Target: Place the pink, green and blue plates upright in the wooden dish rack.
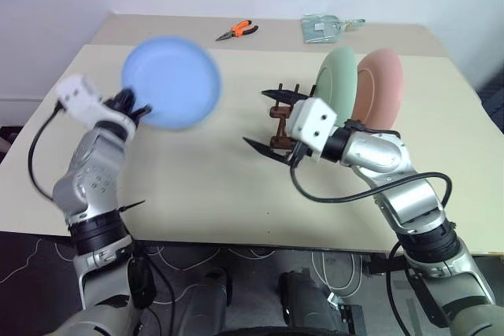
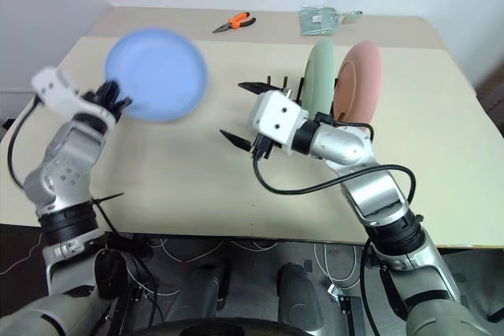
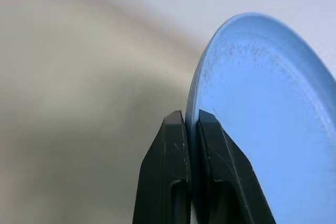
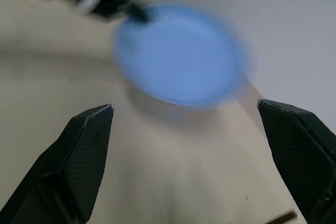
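Fingers of the left gripper (image 3: 191,124) pinch the blue plate's (image 1: 173,82) rim, holding it above the desk's (image 1: 197,186) left side. Right gripper (image 1: 268,120) gapes empty beside the wooden dish rack (image 1: 282,108), where green plate (image 1: 337,78) and pink plate (image 1: 379,88) stand upright.

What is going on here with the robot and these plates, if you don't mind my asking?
The robot is loading plates into the wooden dish rack. The green plate and the pink plate already stand upright in it. The left claw is shut on the rim of the blue plate, holding it in the air above the table. The right claw waits open in front of the rack, facing the blue plate.
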